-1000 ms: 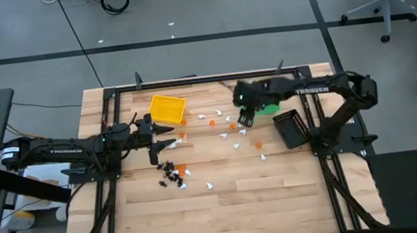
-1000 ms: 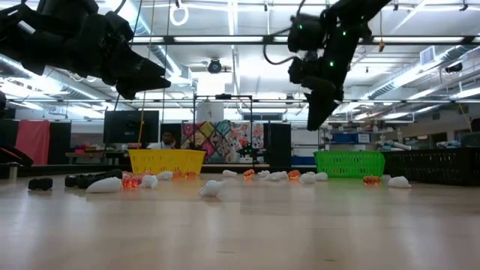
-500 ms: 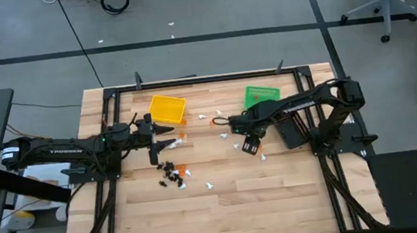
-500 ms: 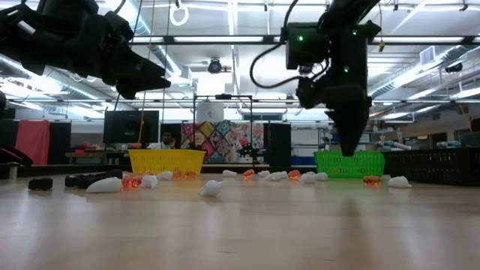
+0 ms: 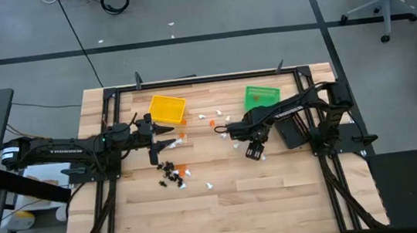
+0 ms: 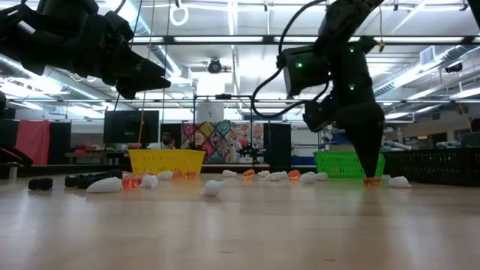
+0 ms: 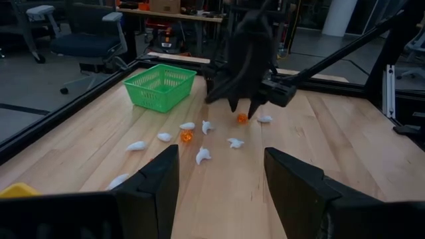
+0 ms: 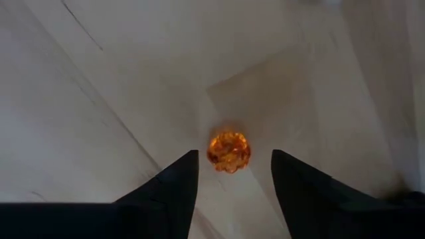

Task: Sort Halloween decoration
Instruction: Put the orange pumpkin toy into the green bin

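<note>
High view: right gripper sits low mid-table w/ white and orange trinkets scattered near it; left gripper hangs by the yellow bin, fingers apart. Low view: right fingertips almost on the tabletop. Right wrist: jaws spread, orange trinket between them, not pinched.

Translucent orange trinket on pale wood table; yellow bin, green bin, black bin.
</note>
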{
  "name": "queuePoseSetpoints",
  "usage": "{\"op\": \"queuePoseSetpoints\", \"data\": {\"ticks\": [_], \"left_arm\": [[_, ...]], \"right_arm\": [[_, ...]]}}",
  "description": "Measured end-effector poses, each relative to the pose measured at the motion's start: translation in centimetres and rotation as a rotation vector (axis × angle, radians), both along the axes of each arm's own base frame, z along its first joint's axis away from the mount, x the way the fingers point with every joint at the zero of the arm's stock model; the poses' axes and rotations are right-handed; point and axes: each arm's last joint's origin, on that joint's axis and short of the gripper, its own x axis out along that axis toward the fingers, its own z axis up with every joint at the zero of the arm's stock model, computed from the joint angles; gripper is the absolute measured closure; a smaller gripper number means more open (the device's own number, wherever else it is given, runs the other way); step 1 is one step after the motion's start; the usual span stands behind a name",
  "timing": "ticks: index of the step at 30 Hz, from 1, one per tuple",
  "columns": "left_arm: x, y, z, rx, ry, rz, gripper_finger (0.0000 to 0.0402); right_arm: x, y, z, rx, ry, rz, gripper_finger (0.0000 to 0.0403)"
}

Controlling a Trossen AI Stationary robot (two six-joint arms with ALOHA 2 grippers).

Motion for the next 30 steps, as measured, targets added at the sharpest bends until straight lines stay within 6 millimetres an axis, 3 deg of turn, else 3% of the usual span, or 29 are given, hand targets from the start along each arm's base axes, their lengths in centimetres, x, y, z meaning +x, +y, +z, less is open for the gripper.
{"op": "queuePoseSetpoints", "data": {"ticks": [11,23,30], "left_arm": [[0.0,0.0,-0.1,-0.005,0.006,0.0,0.0205],[0.0,0.0,0.0,-0.004,-0.003,-0.001,0.0205],[0.0,0.0,0.0,-0.004,-0.003,-0.001,0.0205]], "right_arm": [[-1.2,-0.3,-2.2,0.048,-0.02,-0.03,0.0234],[-1.0,0.4,-2.3,-0.01,-0.032,0.016,0.0303],[-1.0,0.7,-1.7,-0.037,-0.065,0.029,0.0314]]}}
